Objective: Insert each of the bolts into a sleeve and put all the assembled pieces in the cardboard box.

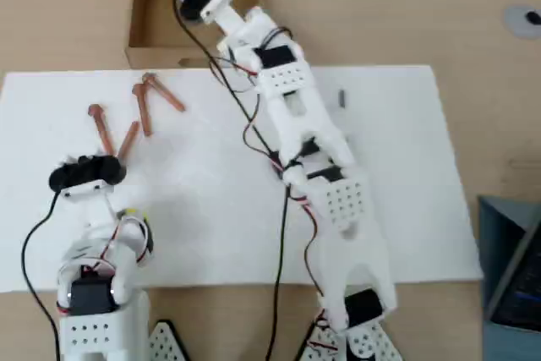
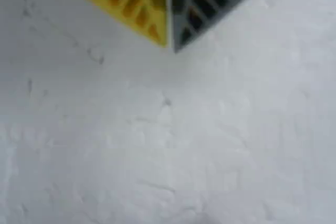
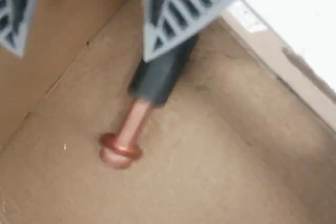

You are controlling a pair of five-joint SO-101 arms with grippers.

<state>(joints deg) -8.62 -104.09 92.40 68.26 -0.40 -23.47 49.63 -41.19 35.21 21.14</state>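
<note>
Brown guides me here: the brown cardboard box (image 1: 152, 23) stands at the far edge of the wooden counter (image 1: 490, 107), and my right pincer (image 3: 84, 53) is down inside it. Its jaws stand wide apart and grip nothing. Under one ribbed grey finger (image 3: 184, 9) lies the assembled piece (image 3: 155, 82), a copper-coloured headed bolt pushed into a black tubular sleeve, flat on the box floor. The sleeve's far end is hidden behind that finger, so I cannot tell whether they touch.

My left pincer (image 2: 169, 43) hangs close over the white sheet (image 1: 211, 209) that covers most of the counter, its yellow and grey jaws shut tip to tip on nothing. Just ahead of it, on the faintly scuffed sheet, lie four loose copper-coloured headed bolts (image 1: 144, 116). Beside the right arm, well back from its pincer, rests a short dark piece (image 1: 341, 99), too small to name. Farther out on that side are a grey disc (image 1: 524, 19) and a dark slab (image 1: 511, 285).
</note>
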